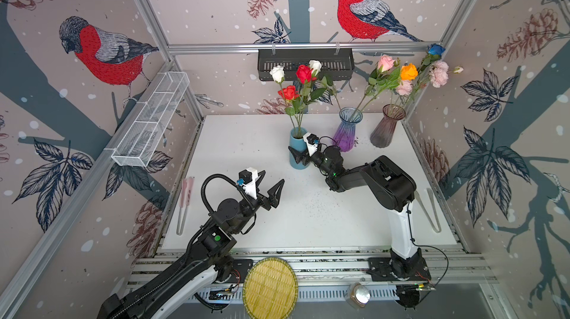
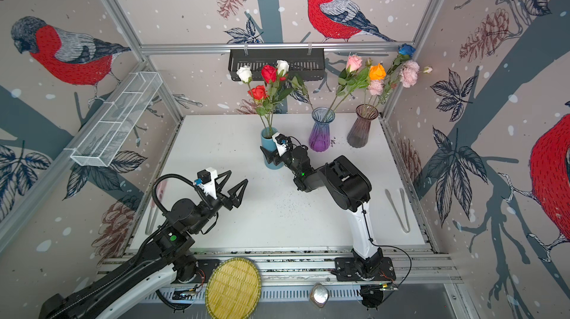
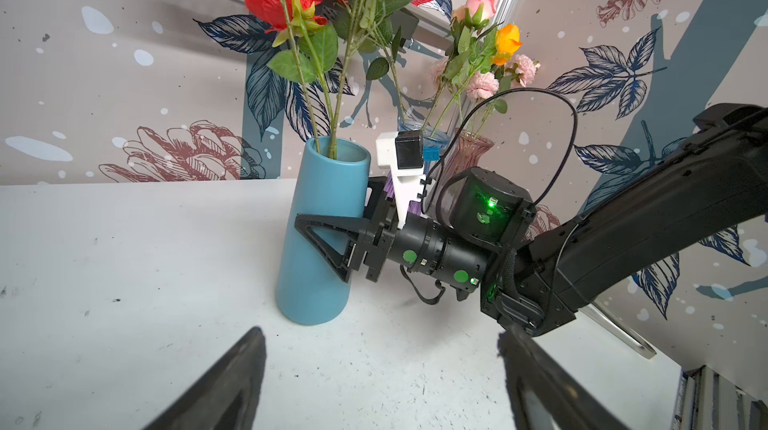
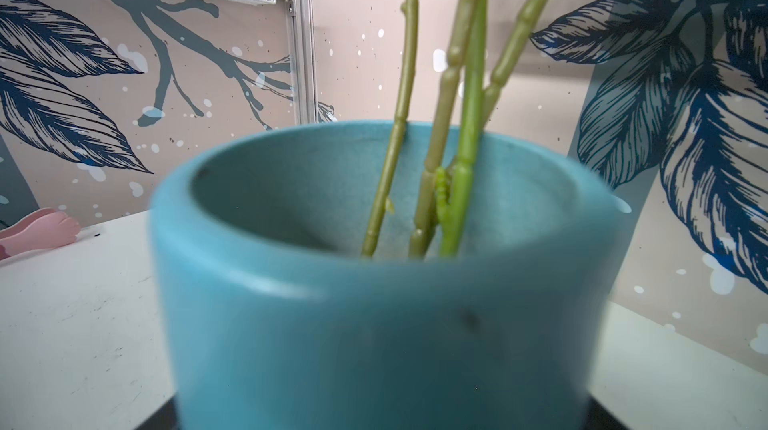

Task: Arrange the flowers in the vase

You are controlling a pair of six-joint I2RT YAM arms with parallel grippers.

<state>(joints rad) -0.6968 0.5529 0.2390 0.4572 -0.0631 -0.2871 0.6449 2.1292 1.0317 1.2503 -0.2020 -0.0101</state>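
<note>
Three vases stand toward the far side of the white table (image 1: 234, 178), and the flowers are all in them. Going left to right: the blue vase (image 1: 296, 160) holds red and white roses (image 1: 303, 74), the purple glass vase (image 1: 347, 130) holds the pink rose (image 1: 385, 63) and others, the smoky brown vase (image 1: 387, 127) holds the orange rose (image 1: 408, 72), carnations (image 1: 438, 73) and a blue rose (image 1: 435, 50).

Which stems enter which glass vase is hard to follow in both top views. The left gripper (image 1: 271, 184) hovers above the near-left part of the table with its jaws spread wide and nothing between them; its wrist view shows only the two fingertips (image 3: 232, 386), cut off by the picture's edge.

The right gripper (image 3: 332, 240) sits around the blue vase's middle. Its far finger is hidden behind the vase, so whether the jaws press on it or merely straddle it cannot be told. Only the right wrist view shows four green stems (image 4: 436, 182) inside the vase's rim (image 4: 374, 274), blurred at close range.
</note>
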